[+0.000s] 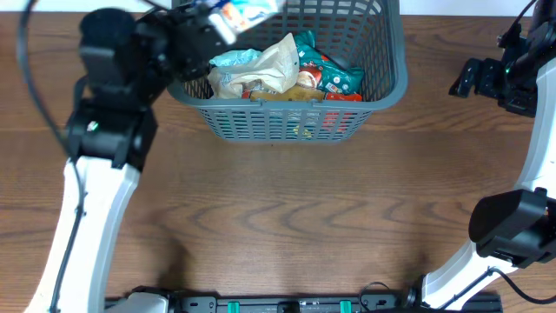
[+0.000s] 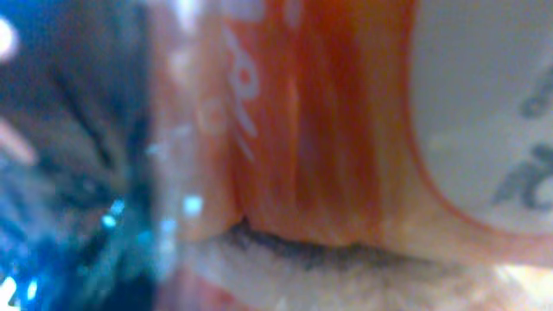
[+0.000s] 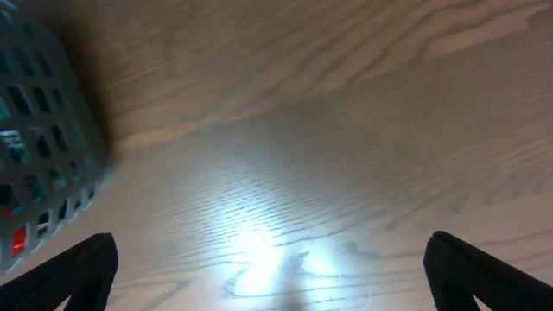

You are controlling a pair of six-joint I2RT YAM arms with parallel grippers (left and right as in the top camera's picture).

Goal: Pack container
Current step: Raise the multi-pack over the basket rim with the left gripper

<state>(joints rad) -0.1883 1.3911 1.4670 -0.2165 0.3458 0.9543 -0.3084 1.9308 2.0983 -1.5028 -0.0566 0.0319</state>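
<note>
surface: brown wood-grain desk [image 1: 278, 209] is catching a patch of glare | on it: grey slotted basket [image 1: 287, 122] is sitting upright at far middle

1. The table [image 1: 287, 200]: brown wood grain, smooth, with a soft sheen.
2. The basket [image 1: 287, 122], upper centre: grey plastic lattice, matt.
3. The packets [image 1: 326, 74] inside it: crinkled glossy film.
4. The orange packet [image 2: 294, 130] filling the left wrist view: shiny, creased film.
5. The arm [image 1: 87, 217] at lower left: smooth white shell.

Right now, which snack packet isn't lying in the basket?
The white-and-orange packet held in the left jaws above the basket's far-left corner; the rest lie inside.
</note>
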